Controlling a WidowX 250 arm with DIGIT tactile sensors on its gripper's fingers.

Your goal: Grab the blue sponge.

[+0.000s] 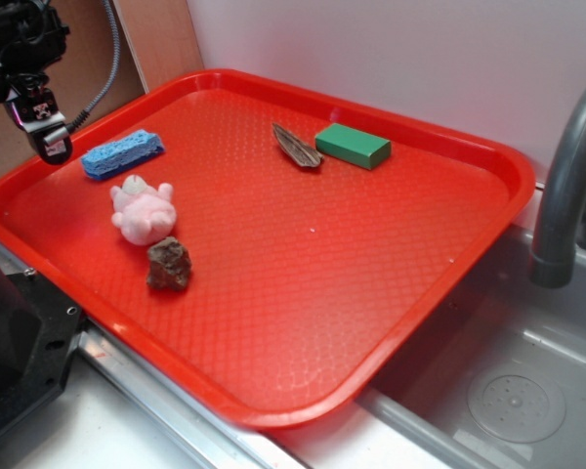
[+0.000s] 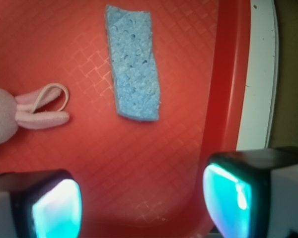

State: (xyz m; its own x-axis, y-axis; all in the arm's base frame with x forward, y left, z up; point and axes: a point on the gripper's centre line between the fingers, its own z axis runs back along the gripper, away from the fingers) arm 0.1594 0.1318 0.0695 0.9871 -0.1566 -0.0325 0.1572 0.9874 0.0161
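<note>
The red tray (image 1: 391, 322) fills most of the scene, sitting beside a sink (image 1: 508, 401) with a grey faucet (image 1: 566, 176) at the right. On the tray's far side lie a green block (image 1: 353, 145) and a brown sliver of wood (image 1: 296, 145); nearer, toward the left, sit a pink plush toy (image 1: 143, 211) and a dark rock (image 1: 168, 264). The blue sponge (image 1: 123, 153) lies flat in the tray's far-left corner, just beyond the plush and close to the raised rim. My gripper (image 1: 51, 140) hangs above that left rim, not over the sponge yet. My fingers (image 2: 57, 208) are spread wide with nothing between them. I judge the sponge light, soft and springy, its pitted surface offering good grip, so I would close across its narrow width near the middle, pressing down enough to catch its sides. The exterior view shows the whole layout and my arm's position, but not my fingertips clearly; the wrist view shows both pads apart, the sponge's (image 2: 134, 62) pores, and the plush toy's ears (image 2: 42, 109) beside it, while missing the far objects.
</note>
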